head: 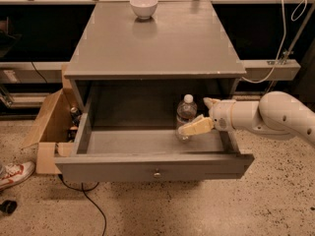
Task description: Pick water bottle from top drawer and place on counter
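Note:
The water bottle (186,113) stands upright in the right half of the open top drawer (152,167); it is clear with a white cap. My gripper (195,117) reaches in from the right on a white arm. It is open: the near finger (196,127) lies across the front of the bottle's base, and the far finger (210,103) shows just right of the bottle. The bottle rests on the drawer floor. The grey counter (157,43) is above the drawer.
A white bowl (143,6) sits at the back of the counter. An open cardboard box (47,127) stands left of the cabinet, with a shoe (12,175) on the speckled floor. A cable (81,195) runs under the drawer front.

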### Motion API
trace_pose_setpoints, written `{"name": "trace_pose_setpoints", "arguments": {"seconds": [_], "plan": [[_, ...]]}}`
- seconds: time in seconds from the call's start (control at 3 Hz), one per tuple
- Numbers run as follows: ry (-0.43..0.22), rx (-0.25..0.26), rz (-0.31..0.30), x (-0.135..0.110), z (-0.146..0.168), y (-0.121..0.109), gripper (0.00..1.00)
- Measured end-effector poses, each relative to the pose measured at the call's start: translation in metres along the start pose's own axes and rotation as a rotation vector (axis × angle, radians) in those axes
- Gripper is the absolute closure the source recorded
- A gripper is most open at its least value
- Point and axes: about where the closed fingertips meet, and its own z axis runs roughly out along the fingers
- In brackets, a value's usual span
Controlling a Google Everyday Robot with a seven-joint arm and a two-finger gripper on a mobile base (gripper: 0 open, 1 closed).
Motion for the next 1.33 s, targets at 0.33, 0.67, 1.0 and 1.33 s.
{"name": "trace_pose_setpoints", "arguments": {"seconds": [0.33,0.67,1.0,1.33], "plan": [[-0.011,-0.019,0.011,-0.002,0.009,0.002,0.0],[-0.015,-0.031,0.011,-0.005,0.015,0.005,0.0],[-0.017,-0.038,0.011,-0.007,0.02,0.007,0.19],[-0.018,-0.045,0.012,-0.008,0.024,0.009,0.42]]}}
